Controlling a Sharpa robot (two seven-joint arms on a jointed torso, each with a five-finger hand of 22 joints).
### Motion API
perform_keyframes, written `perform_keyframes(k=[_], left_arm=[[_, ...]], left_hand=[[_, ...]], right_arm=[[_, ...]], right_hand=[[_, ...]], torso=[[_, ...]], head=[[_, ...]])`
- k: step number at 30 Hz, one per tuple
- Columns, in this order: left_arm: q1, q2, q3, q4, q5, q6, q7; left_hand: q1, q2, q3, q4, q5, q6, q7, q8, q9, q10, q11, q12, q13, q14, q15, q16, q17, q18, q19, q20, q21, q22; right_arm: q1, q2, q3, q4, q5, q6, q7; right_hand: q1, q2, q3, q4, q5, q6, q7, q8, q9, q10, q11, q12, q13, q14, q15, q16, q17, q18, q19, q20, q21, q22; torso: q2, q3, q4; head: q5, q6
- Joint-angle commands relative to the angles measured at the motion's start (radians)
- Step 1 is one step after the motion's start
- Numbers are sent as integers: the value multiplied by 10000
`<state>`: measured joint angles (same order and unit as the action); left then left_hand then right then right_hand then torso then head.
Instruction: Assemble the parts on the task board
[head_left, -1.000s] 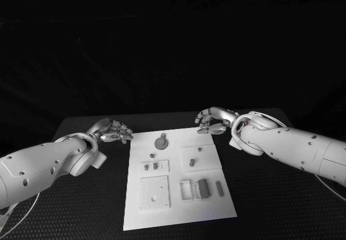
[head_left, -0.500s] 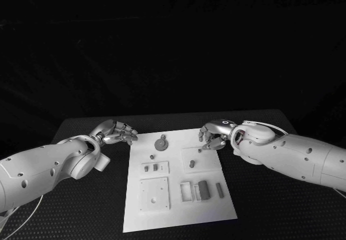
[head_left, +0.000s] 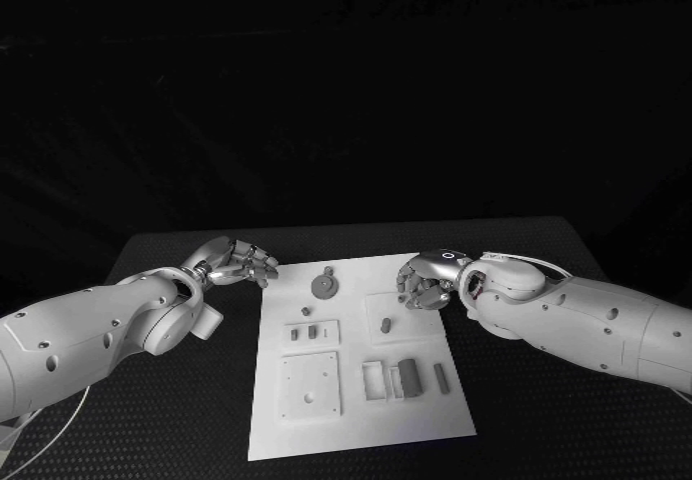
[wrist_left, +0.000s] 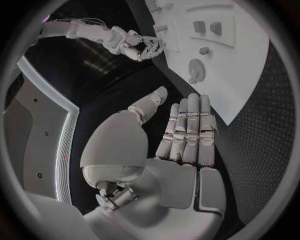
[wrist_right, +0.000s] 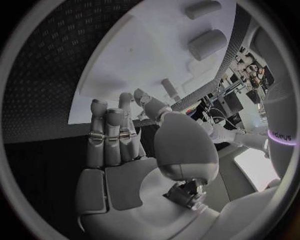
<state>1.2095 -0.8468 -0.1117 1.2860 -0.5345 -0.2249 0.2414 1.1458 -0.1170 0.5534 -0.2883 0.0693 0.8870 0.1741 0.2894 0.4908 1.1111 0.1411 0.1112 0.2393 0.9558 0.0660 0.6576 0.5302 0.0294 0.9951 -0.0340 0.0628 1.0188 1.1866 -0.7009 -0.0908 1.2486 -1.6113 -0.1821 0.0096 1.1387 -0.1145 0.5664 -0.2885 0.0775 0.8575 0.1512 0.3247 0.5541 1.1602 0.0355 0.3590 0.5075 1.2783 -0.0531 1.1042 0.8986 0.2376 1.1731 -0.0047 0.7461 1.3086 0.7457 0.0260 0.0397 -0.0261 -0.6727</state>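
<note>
On 1 task board (head_left: 351, 400): several parts (head_left: 407, 377)

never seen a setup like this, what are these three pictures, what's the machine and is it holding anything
It is a robot with two white arms, each ending in a silver hand. One picture looks down from its head at a black table; the round pictures come from cameras at its wrists, behind each palm. On the table lies a white task board carrying small grey parts, such as a round disc and an upright block. The left hand hangs beside the board's far left corner; the right hand is over its far right edge. Both wrist pictures show bare palms, the left fingers stretched out and the right ones curled towards the thumb, so neither holds anything.
</note>
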Motion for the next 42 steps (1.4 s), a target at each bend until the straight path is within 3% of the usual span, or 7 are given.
perform_keyframes(k=[1,6,16,22,32,38,42], left_arm=[[10,-2,8,21,93,133,148],[10,-10,8,29,93,131,119],[10,-28,8,29,93,117,46],[10,-22,7,21,93,122,13],[10,-16,7,17,93,152,-15],[10,-18,7,10,94,167,-45],[10,-12,7,13,95,181,-53]], left_hand=[[-30,72,-62,-8,-24,-66,-10,66,9,-72,-26,64,-10,58,25,-72,13,-30,16,45,19,-14],[-33,76,-80,-6,-24,-89,-1,61,6,-97,-18,69,-18,65,28,-99,20,-30,18,48,20,-47],[-60,98,-114,4,-24,-130,16,54,-1,-139,-4,83,-31,84,31,-143,37,-31,28,52,26,-104],[-118,134,-147,23,-23,-155,28,54,-4,-159,2,106,-39,101,34,-183,54,-32,36,55,28,-154],[-211,175,-189,40,-22,-190,41,55,-8,-185,6,140,-50,122,35,-234,80,-33,48,56,32,-217],[-265,199,-209,47,-21,-224,54,48,-14,-192,4,163,-54,137,33,-260,96,-31,58,54,35,-250],[-293,204,-221,50,-22,-235,58,48,-15,-202,5,172,-58,142,32,-274,104,-33,59,54,35,-267]], right_arm=[[-22,27,0,24,-160,127,-14],[-81,83,-6,-3,-185,-65,21],[-148,135,-27,47,-449,-189,-95],[-205,191,-33,8,-583,-461,-209],[-353,263,-53,-46,-1033,-866,-402],[-389,275,-54,-41,-1225,-963,-407],[-402,310,-56,-111,-1345,-948,-430]], right_hand=[[-161,-85,225,-3,28,-95,267,-292,-81,-1035,644,-1601,-979,430,399,519,89,242,321,-255,462,222],[-78,-192,291,-16,25,-65,265,-388,-209,-1431,944,-2324,-1639,211,689,502,-24,242,82,-176,391,196],[41,-193,289,-16,21,3,251,-481,-418,-1585,1105,-2829,-2283,-124,849,493,-198,242,-216,9,265,182],[85,-214,359,-15,22,18,245,-539,-551,-2341,1338,-2940,-2814,-890,1076,25,-583,160,-905,300,-237,48],[193,-98,338,-12,22,174,191,-515,-668,-2034,1311,-2816,-3090,-1157,1057,185,-785,205,-1149,494,-338,143],[119,233,335,5,24,703,46,-286,-660,-572,838,-2141,-2794,-931,600,498,-867,242,-871,439,-94,215],[103,322,377,-1,29,879,-27,-226,-668,-316,732,-2103,-2762,-861,496,550,-965,242,-812,384,-32,208]], torso=[[-3,-3,-4],[1,-6,-15],[-8,-14,-8],[-8,-7,-5],[-4,-5,-3],[-7,4,-11],[-8,-2,-14]], head=[[17,-18],[38,-30],[37,-44],[39,-49],[25,-63],[32,-83],[24,-90]])
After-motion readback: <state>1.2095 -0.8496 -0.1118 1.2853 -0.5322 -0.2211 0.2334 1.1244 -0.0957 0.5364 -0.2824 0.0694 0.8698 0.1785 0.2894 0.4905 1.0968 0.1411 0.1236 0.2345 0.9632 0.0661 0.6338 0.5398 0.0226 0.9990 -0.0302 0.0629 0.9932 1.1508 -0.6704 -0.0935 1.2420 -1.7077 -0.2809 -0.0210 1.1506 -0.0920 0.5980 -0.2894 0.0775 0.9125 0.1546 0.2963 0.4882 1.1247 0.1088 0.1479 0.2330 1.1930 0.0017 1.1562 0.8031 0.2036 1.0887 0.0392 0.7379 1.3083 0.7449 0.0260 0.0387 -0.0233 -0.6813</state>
